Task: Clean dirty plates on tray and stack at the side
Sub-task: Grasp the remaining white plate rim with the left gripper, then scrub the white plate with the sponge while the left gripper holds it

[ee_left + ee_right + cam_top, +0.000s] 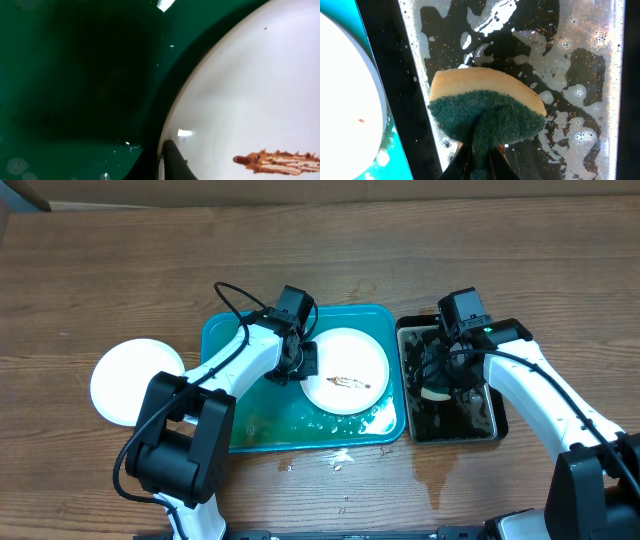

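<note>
A white plate with a brown smear lies in the right half of the teal tray. My left gripper is shut on that plate's left rim. In the left wrist view one dark finger lies on top of the plate, close to the smear; the other finger is hidden. A clean white plate sits on the table left of the tray. My right gripper is shut on a yellow and green sponge above the black tray.
The narrow black tray right of the teal tray holds foamy water. Foam and water lie in the teal tray's front right corner. Spilled water wets the table in front of both trays.
</note>
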Robot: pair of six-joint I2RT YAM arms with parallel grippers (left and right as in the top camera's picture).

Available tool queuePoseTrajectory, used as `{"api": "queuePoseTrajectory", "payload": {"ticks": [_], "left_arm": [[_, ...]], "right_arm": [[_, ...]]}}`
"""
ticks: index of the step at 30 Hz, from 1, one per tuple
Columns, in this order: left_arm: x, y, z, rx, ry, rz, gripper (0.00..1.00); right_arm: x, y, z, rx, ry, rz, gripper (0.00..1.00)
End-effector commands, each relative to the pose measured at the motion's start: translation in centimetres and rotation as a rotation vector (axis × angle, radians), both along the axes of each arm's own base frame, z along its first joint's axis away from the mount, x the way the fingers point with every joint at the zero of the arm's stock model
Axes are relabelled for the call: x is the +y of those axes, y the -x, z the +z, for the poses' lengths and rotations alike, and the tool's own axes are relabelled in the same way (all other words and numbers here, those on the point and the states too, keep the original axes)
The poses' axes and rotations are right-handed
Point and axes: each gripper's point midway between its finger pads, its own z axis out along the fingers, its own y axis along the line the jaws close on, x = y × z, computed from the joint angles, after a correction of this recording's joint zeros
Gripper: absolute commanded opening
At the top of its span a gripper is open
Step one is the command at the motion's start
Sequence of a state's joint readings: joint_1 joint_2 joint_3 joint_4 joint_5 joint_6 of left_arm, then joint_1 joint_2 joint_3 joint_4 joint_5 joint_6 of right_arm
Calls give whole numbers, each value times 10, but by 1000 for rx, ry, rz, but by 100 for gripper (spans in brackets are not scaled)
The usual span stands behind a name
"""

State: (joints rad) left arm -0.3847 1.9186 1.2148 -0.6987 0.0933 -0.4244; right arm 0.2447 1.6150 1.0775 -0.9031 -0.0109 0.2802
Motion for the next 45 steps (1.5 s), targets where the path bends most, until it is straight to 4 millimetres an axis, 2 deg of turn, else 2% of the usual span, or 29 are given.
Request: {"api": "queuePoseTrajectory", "payload": {"ticks": [1, 5, 7, 12, 14, 19, 23, 33, 38, 45], "left_arm": [[11, 5, -8, 31, -40, 18, 4], [18, 15, -9, 83, -57, 52, 4], [21, 21, -9, 111, -61, 95, 4], [13, 27, -8, 149, -12, 121, 4], [8, 30, -8, 162, 9, 115, 4], [6, 37, -8, 187, 4, 105, 4], [4, 41, -8, 195, -4, 95, 4], [4, 43, -8, 202, -8, 93, 4], [4, 43, -8, 204, -8, 93, 4], [5, 43, -8, 204, -8, 93, 4]], "right_arm": [[0, -6, 8, -32, 2, -2, 9], [1, -7, 9, -36, -3, 0, 8], [11, -7, 10, -32, -54, 24, 4], [79, 7, 28, -22, -393, 268, 4], [99, 10, 36, -32, -472, 316, 4], [142, 14, 45, -69, -534, 386, 4], [171, 16, 41, -80, -539, 388, 4], [209, 24, 4, -26, -507, 355, 4], [216, 22, -15, 5, -509, 322, 4], [221, 15, -28, -2, -516, 323, 4]]}}
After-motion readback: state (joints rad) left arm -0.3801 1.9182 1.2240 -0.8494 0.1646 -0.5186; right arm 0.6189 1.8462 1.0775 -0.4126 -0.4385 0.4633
